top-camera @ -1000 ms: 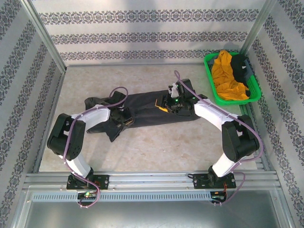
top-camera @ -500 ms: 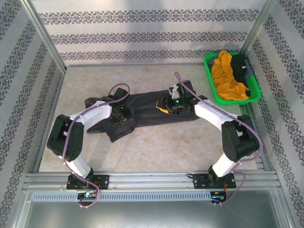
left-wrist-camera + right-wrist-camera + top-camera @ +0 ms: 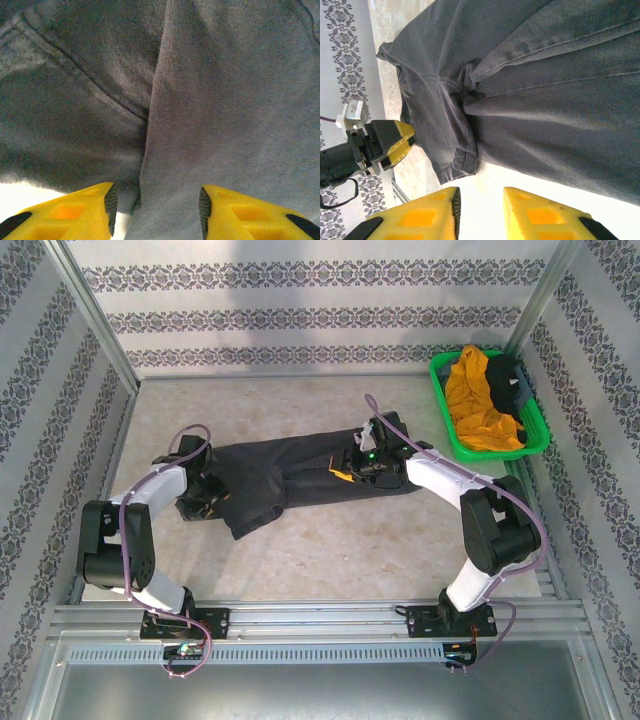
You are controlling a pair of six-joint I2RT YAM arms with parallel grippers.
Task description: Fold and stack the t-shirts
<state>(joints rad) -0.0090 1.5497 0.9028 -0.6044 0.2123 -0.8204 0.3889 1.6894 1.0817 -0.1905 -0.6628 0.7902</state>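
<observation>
While the charcoal t-shirt (image 3: 300, 465) sprawls across the middle of the table (image 3: 300, 560), bunched toward the left edge, a shallow pinch could drag one layer and skew the fold. The green basket (image 3: 443, 400) in the far right corner holds the mustard-orange t-shirt (image 3: 475, 400) and the black t-shirt (image 3: 510, 375). My left gripper (image 3: 155, 202) and right gripper (image 3: 481, 197) stand part open, empty.

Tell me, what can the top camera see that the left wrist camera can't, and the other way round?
The top view takes in the green basket at the far right, with a mustard-orange shirt and a black shirt inside, plus the patterned walls. The left wrist view gets close enough to show a stitched seam and the yellow fingers of the left claw, standing apart. Both show the dark grey t-shirt lying on the table.
</observation>
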